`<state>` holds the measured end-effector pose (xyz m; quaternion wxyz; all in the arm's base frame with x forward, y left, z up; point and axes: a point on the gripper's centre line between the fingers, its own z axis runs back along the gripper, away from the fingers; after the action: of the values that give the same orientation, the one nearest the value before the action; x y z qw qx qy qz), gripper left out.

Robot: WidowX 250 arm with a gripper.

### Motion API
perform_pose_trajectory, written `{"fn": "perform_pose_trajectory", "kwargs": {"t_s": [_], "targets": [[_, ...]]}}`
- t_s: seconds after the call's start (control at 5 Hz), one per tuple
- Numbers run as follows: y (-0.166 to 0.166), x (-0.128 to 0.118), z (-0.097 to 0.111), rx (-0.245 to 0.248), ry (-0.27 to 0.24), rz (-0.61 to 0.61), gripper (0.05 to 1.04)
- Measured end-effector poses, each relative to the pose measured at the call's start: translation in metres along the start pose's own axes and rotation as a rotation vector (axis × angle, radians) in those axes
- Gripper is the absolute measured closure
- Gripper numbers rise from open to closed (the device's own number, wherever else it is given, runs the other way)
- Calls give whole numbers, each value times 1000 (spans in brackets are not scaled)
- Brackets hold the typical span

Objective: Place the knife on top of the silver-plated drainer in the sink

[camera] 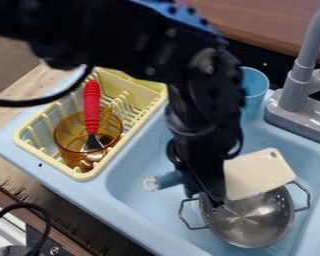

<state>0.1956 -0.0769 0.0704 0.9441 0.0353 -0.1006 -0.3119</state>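
Gripper (204,199): hangs down from the arm over the middle of the sink (99,192), closed on the handle of the knife (258,175). Knife: cleaver-shaped, cream blade to the right of the gripper, blue handle sticking out to the left (handle end pale; a small hole in the blade's far right corner). Blade overlaps the far side of the silver drainer (256,224) in this view; contact between the two cannot be told. Drainer: round, metal, perforated, in the near right part of the sink, one wire handle at left, another at right.

Left side: yellow dish rack (46,159), set lengthwise along the sink's left part. In its near half, an amber cup (67,135); a utensil with a red handle (91,105) stands in the cup, metal end down (exact type unclear). Far side: blue cup (255,85) just right of the arm. Far right: grey faucet (299,82) on the sink's edge.
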Motion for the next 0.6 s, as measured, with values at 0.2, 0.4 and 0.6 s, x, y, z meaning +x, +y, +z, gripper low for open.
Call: {"fn": "perform_pose_trajectory", "kwargs": {"t_s": [0.2, 0.4, 0.6], "targets": [[-8, 6, -5, -9, -19, -18, 846], [-14, 8, -18, -3, 17, -23, 846], [-16, 15, -23, -22, 36, -26, 846]]}}
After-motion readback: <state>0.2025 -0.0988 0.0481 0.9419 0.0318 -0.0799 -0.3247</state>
